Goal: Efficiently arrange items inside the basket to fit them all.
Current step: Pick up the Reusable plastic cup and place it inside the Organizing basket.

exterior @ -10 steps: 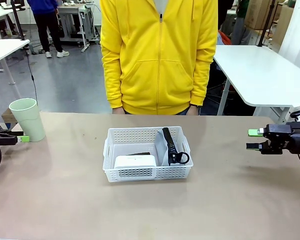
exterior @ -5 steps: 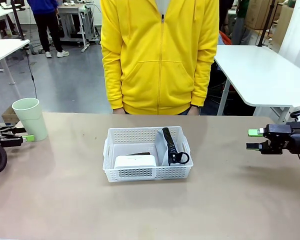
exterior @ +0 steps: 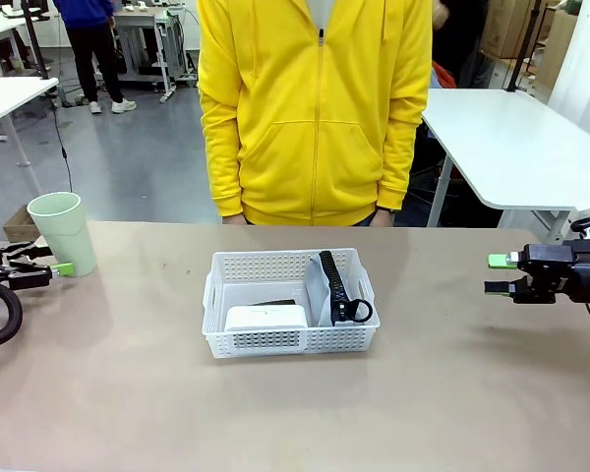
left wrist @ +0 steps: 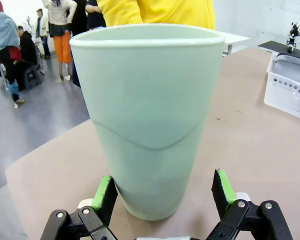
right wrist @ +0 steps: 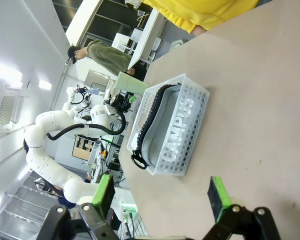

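basket (exterior: pixel 290 339) with pouch (exterior: pixel 320 292), white box (exterior: pixel 265 318); cup (exterior: pixel 63 232) between spread left gripper (left wrist: pixel 163 192) fingers; right gripper (exterior: pixel 496 274) spread

Basket (exterior: pixel 290 336) at frame centre, box (exterior: pixel 265 318) lower left inside it, pouch (exterior: pixel 326 292) on edge at its right, cup (exterior: pixel 63 233) far left, person (exterior: pixel 313 108) behind.

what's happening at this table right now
The left gripper is open around the base of the pale green cup at the table's left edge, not yet closed on it. The white basket at mid-table already holds the grey pouch and small white box. The right gripper hovers open, away from everything. A person in yellow stands behind.
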`<state>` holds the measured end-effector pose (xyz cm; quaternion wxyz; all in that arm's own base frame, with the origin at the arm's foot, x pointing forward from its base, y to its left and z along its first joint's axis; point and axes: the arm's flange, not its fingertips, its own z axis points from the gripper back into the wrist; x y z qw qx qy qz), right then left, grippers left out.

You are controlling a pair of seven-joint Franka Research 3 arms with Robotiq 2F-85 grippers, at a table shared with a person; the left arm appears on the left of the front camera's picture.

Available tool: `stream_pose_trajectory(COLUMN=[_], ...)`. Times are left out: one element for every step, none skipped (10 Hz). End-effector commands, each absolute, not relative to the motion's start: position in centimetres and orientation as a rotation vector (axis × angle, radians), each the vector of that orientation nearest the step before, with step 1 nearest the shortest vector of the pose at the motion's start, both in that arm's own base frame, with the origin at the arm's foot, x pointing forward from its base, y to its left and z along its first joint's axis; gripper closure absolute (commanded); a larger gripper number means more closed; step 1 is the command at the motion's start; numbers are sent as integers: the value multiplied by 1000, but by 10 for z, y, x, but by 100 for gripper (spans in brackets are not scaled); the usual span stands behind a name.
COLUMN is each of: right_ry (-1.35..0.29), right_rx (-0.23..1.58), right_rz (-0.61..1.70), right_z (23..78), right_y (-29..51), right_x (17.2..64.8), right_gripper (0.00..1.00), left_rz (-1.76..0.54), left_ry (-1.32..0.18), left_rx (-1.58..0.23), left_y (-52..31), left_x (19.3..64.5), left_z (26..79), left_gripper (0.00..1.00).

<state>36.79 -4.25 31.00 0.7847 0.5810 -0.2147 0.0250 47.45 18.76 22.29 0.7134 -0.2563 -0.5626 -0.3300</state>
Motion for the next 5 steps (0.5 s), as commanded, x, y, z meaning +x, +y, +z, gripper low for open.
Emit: stream_pose_trajectory(right_ry=[-457,-457,-457,-457,-457], right_rx=[1253,1253,1253,1253,1253], right_rz=[63,63,63,63,63], right_z=[313,313,313,313,313], right_y=[-44,-44,-44,-44,-44], right_x=[366,366,366,366,366], right_gripper=[0,0,0,0,0], left_rz=[-738,-740,-742,-733,-734], left_ry=[-1298,-1290,-1292,-1301,-1296], left_rx=[-562,-580,-593,-602,-620], left_y=[177,172,168,165,163], left_x=[475,478,481,484,488], left_z=[217,218,221,224,226], left_gripper=[0,0,0,0,0])
